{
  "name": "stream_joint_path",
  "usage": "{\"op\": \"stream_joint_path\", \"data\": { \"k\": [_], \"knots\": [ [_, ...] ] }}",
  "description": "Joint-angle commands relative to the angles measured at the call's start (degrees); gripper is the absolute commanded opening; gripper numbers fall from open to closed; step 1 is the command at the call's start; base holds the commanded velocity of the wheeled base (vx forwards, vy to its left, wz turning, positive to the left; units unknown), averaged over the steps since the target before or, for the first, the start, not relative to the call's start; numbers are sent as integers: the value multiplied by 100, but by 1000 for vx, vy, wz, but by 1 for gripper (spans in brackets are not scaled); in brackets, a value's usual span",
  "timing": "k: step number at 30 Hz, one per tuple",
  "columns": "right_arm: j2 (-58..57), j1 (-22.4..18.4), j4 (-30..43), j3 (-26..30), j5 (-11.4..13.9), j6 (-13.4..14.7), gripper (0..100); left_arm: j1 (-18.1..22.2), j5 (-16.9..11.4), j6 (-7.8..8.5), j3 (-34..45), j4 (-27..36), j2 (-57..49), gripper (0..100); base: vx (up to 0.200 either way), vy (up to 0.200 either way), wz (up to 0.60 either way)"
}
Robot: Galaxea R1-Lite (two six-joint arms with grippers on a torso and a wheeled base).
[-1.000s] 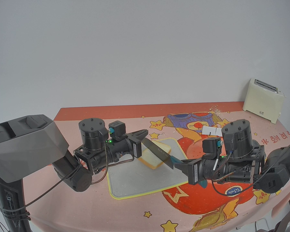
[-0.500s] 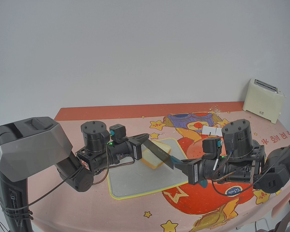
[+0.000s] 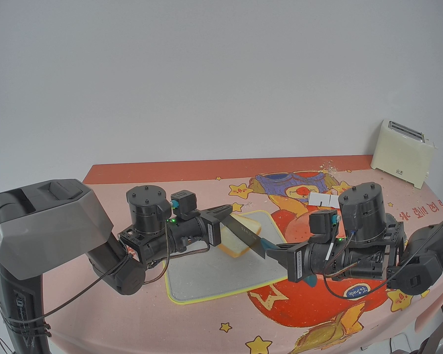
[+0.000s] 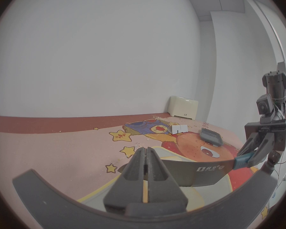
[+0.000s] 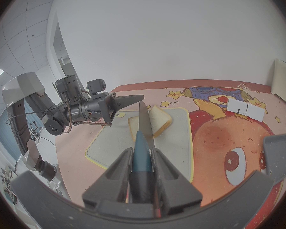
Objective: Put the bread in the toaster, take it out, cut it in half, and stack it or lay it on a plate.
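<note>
The knife (image 3: 245, 236) has a dark matt metal blade and a teal plastic handle. The bread (image 3: 233, 247) looks soft and porous (crust smoother). The cutting board (image 3: 216, 276) is smooth matt plastic, and the toaster (image 3: 402, 153) has a faintly glossy cream shell.

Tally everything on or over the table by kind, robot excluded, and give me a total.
Bread slice: 1
Knife: 1
Cutting board: 1
Toaster: 1
Plate: 1
Paper card: 1
Total: 6
</note>
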Motion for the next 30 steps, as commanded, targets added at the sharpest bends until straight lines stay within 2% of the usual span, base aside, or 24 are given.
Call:
{"op": "stream_joint_path", "data": {
  "k": [1, 30],
  "knots": [
    [9, 3, -12, -4, 1, 1, 0, -13, 5, -1, 26, 10, 13, 0, 0, 0, 0],
    [282, -129, -3, 31, 1, -8, 0, -21, 5, -1, -9, 18, -5, 0, 0, 0, 0]
  ]
}}
